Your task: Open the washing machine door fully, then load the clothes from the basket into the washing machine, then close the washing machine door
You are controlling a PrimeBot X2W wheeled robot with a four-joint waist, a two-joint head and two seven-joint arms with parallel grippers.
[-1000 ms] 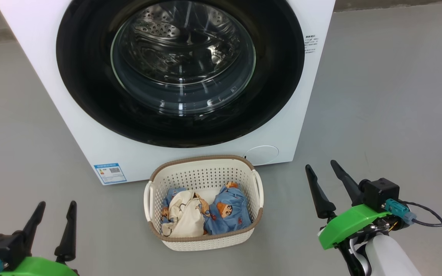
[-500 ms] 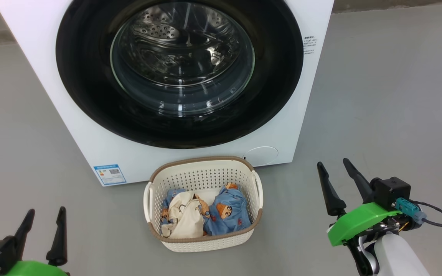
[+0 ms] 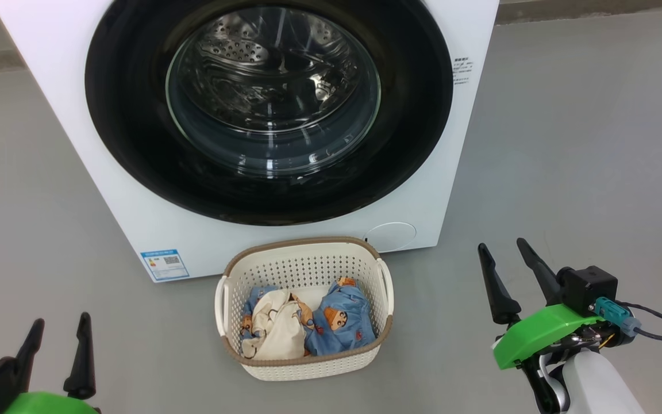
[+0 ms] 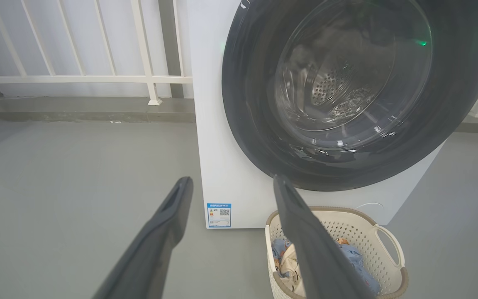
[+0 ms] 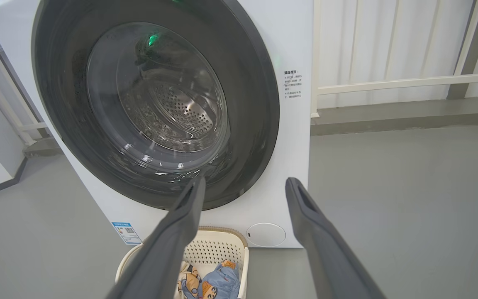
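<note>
The white washing machine (image 3: 135, 224) stands ahead, and its round black-ringed washing machine door (image 3: 135, 132) lies flat against the front, shut. On the floor right before it sits the cream basket (image 3: 305, 270) holding the clothes (image 3: 339, 325), blue bear-print fabric with a cream side. My left gripper (image 3: 60, 330) hangs open at the lower left, well left of the basket. Lower right, my right gripper (image 3: 503, 256) is open too, with nothing between its fingers. The wrist views show the door (image 4: 247, 104) (image 5: 259, 104), the basket (image 4: 347, 224) (image 5: 218, 249) and each gripper (image 4: 230, 185) (image 5: 243, 187) spread wide.
Grey floor (image 3: 566, 144) stretches to both sides of the machine. A blue label (image 3: 164, 263) and a round white cap (image 3: 389, 236) sit low on its front. White railings (image 4: 77, 79) (image 5: 388, 83) and a kerb run behind it.
The left gripper has dropped lower and leftward in the head view; the right gripper has shifted a little to the right. The head view has tilted slightly. Basket and door have not moved.
</note>
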